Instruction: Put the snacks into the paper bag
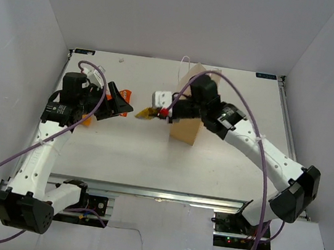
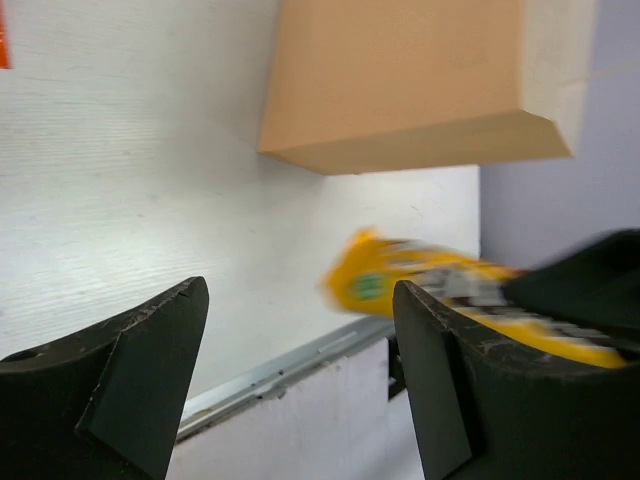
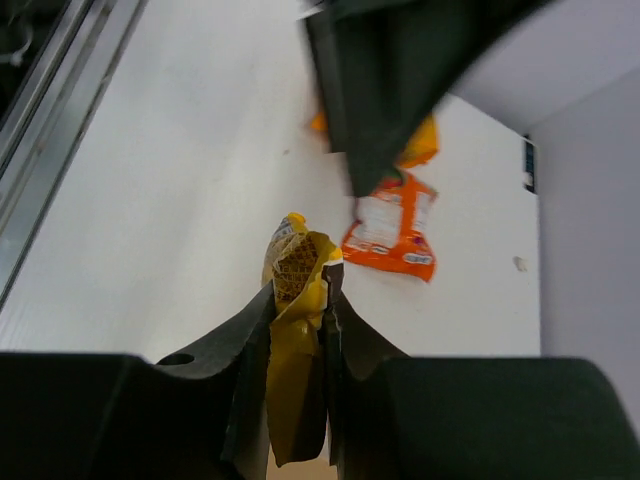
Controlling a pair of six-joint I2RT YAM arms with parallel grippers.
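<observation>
One yellow packet point(image 1: 145, 114) is what my next move depends on, and it is off the table. My right gripper point(image 3: 301, 283) holds it, with both fingers closed flat on the foil about halfway along. In the right wrist view the crinkled top end sticks out past the fingertips.

My left gripper point(image 2: 300, 292) stands wide open with nothing between its fingers. The packet's free end points towards it and stops just short. I cannot tell whether the foil brushes a fingertip.

From above, the packet's long axis runs roughly across the table, along the line between the two grippers. The paper bag point(image 1: 185, 130) stands upright on the opposite side of the right gripper from the packet, right beside that arm's wrist. The right arm is therefore much nearer the bag. I judge the bag's mouth to be above and behind where the packet now hangs, not in front of it. To drop it in, I expect to lift and swing the packet back towards the bag, then turn it end-down so its long axis falls into the opening.

An orange packet point(image 3: 392, 225) and a second packet point(image 3: 422, 143) lie on the table point(image 1: 149, 160) near the left gripper, well apart from the bag. I judge the left arm better placed to fetch those.
</observation>
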